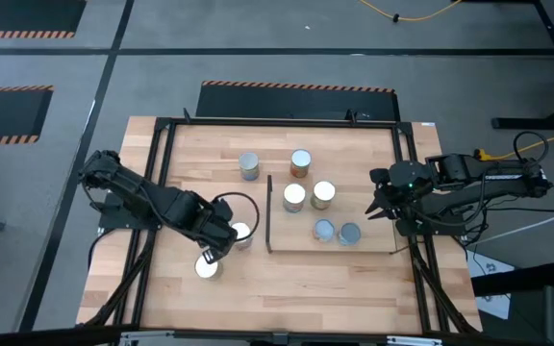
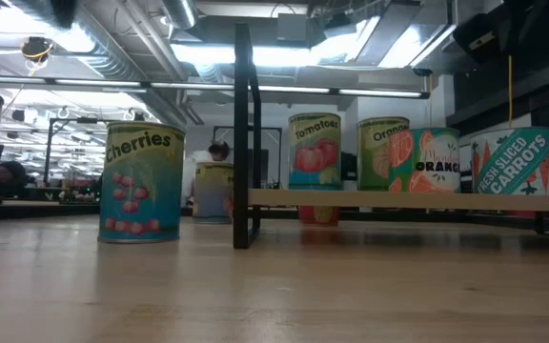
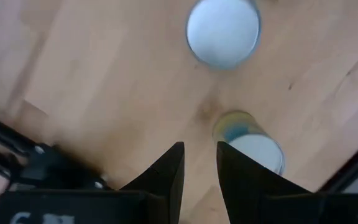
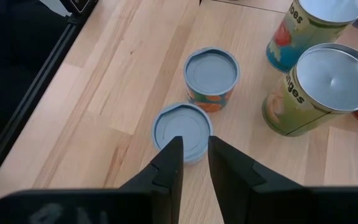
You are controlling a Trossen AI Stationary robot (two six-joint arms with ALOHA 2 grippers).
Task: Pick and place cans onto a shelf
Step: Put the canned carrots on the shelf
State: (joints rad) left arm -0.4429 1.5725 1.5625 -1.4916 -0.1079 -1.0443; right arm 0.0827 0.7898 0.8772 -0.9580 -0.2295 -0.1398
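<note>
L gripper (image 1: 221, 240) fingers (image 3: 166, 177) nearly closed, narrow gap, nothing held; hovers over counter (image 1: 354, 288) outside shelf (image 1: 301, 242), on dark panel (image 1: 269, 213) side. Two cans just by it: one (image 1: 241, 234) touching-close, one (image 1: 206, 267) near counter's front edge. R gripper (image 1: 378, 207) fingers (image 4: 169, 165) same, near-closed, empty; at shelf's far edge from panel. On shelf: four cans (image 1: 294, 197) (image 1: 323, 195) (image 1: 324, 230) (image 1: 350, 234). Two more behind shelf: (image 1: 249, 165), (image 1: 300, 162).
</note>
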